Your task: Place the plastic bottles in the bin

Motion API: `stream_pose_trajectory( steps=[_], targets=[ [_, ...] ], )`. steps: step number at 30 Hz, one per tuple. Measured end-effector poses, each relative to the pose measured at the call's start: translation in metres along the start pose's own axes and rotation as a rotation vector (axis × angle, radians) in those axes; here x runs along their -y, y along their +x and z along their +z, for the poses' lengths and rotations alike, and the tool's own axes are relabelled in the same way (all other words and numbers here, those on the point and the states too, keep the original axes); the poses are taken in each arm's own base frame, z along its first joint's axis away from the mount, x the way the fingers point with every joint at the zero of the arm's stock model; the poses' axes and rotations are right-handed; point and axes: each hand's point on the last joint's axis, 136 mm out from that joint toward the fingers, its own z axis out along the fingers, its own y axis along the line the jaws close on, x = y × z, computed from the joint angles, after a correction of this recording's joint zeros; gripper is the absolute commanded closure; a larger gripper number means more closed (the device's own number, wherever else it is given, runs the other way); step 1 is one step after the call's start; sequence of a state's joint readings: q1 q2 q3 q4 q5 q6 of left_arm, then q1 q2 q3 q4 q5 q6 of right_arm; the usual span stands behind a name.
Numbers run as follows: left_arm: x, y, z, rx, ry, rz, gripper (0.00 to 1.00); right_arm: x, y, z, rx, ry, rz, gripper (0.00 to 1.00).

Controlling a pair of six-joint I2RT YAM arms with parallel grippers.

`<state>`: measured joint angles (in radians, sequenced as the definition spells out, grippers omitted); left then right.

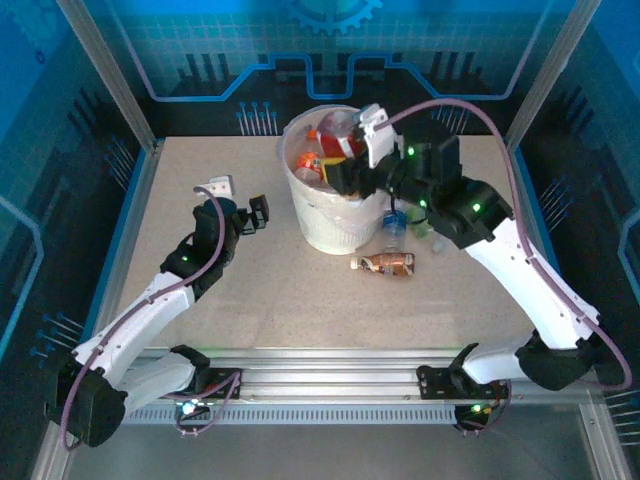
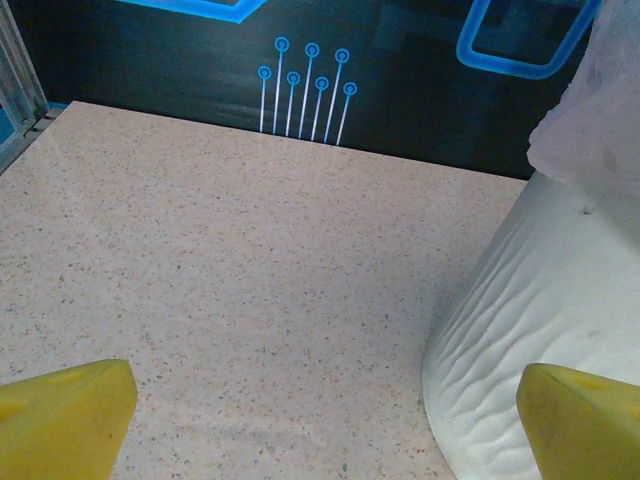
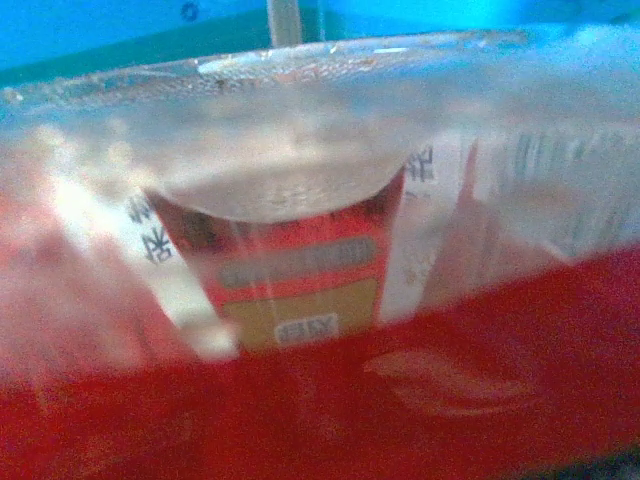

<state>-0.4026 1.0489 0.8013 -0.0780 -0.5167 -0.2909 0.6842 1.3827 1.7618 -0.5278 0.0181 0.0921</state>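
While the left fingers (image 2: 60,415) gape empty, the right fingers (image 1: 338,172) clamp a red-labelled bottle (image 3: 400,400) crosswise over the bin (image 1: 330,225).

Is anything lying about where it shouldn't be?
Yes. A brown-labelled bottle lies on its side on the table near the bin, and a clear bottle with blue on it sits right by the bin's base. Both belong inside it.

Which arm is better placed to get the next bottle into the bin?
Right. The right gripper holds a red-labelled bottle right over the bin, ready to drop. The left gripper is open and empty, low beside the bin with bare table ahead.
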Motion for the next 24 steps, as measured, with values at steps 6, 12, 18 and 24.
stream_pose_trajectory(
  steps=[6, 12, 18, 24],
  targets=[
    [0.001, 0.001, 0.000, -0.004, 0.008, 0.000, 0.01, 0.038, -0.012, 0.036, -0.016, 0.090, -0.018, 0.65],
    [0.002, 0.001, 0.000, -0.006, 0.013, 0.000, 0.01, 0.072, 0.013, 0.082, -0.133, 0.175, -0.035, 0.65],
    [0.002, 0.001, 0.000, -0.006, 0.014, 0.000, 0.01, 0.088, 0.047, 0.106, -0.257, 0.229, -0.048, 0.64],
    [0.002, 0.001, 0.000, -0.006, 0.013, 0.000, 0.01, 0.097, 0.065, 0.112, -0.333, 0.272, -0.051, 0.61]
  ],
)
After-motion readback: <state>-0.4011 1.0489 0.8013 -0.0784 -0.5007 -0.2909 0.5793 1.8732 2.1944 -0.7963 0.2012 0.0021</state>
